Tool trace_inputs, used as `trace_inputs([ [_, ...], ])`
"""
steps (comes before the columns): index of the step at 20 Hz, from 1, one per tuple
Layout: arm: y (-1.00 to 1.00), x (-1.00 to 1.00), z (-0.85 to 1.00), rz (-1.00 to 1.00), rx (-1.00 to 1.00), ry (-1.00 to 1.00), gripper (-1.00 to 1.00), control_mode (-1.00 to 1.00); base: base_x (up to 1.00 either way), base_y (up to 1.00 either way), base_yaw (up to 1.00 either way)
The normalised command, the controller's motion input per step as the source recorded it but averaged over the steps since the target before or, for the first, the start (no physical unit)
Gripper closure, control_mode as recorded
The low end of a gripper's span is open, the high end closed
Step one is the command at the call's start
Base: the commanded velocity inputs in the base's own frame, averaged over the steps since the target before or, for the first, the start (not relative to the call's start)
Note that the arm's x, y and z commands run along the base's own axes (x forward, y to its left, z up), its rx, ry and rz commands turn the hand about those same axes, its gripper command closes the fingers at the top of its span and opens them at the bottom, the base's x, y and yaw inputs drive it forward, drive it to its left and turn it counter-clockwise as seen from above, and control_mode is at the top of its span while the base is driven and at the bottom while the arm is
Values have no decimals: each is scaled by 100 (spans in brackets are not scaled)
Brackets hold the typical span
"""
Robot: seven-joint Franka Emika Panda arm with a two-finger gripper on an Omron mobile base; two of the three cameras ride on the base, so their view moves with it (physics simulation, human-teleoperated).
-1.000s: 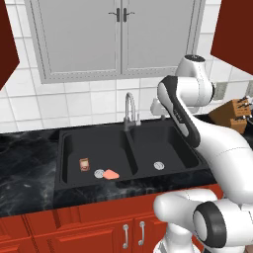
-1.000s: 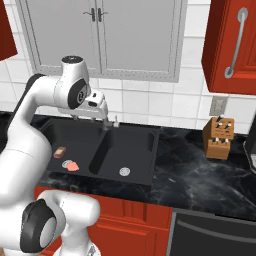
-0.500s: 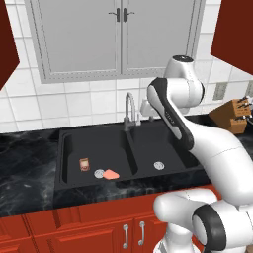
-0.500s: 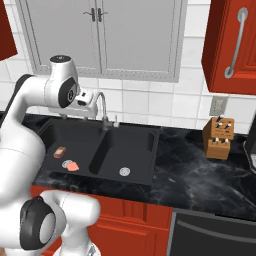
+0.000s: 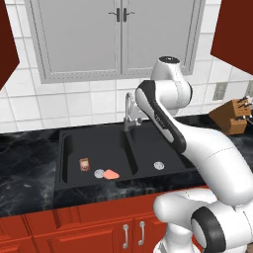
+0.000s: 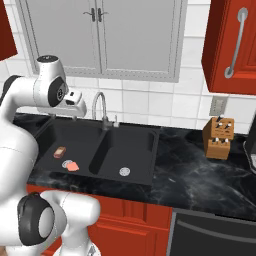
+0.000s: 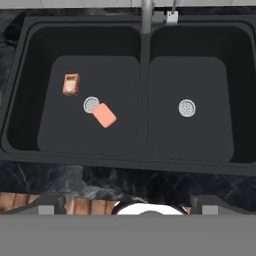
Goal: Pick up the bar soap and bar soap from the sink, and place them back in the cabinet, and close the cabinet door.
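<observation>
Two bar soaps lie in the left basin of the black sink (image 7: 142,155). The brown block (image 7: 71,84) lies toward the back left. The salmon-pink bar (image 7: 104,115) lies just beside the round drain disc (image 7: 90,104). Both show again in the base views: brown (image 5: 84,164) (image 6: 59,151), pink (image 5: 111,174) (image 6: 73,166). My gripper (image 6: 70,113) hangs high above the sink's front edge, near the divider, and points straight down. Its tips (image 7: 50,202) stand wide apart, open, with nothing between them. The red cabinet door (image 6: 227,55) with its silver bar handle is at the upper right; the cabinet's inside is out of view.
The curved silver faucet (image 6: 101,106) rises behind the divider, just right of my hand. A knife block (image 6: 218,137) stands on the black marble counter (image 6: 195,175) to the right. Pale grey doors (image 5: 118,37) hang above the sink. The right basin holds a drain (image 7: 186,107).
The hand has swung left, from beside the faucet's right to above the sink's front edge, near the divider. The soaps have not moved.
</observation>
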Motion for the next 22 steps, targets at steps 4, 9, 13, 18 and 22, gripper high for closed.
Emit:
trace_inputs([
  [4, 35, 0, 0, 3, 0, 3, -100, -100, 0, 0, 0],
  [9, 31, 0, 0, 3, 1, 5, -100, -100, 0, 0, 0],
  [13, 20, 0, -2, 4, 1, 3, -100, -100, 0, 0, 0],
  [18, 7, 1, -18, 6, 0, 0, -100, -100, 0, 0, 0],
  [22, 1, 12, -28, 6, 0, 0, -100, -100, 0, 0, 0],
])
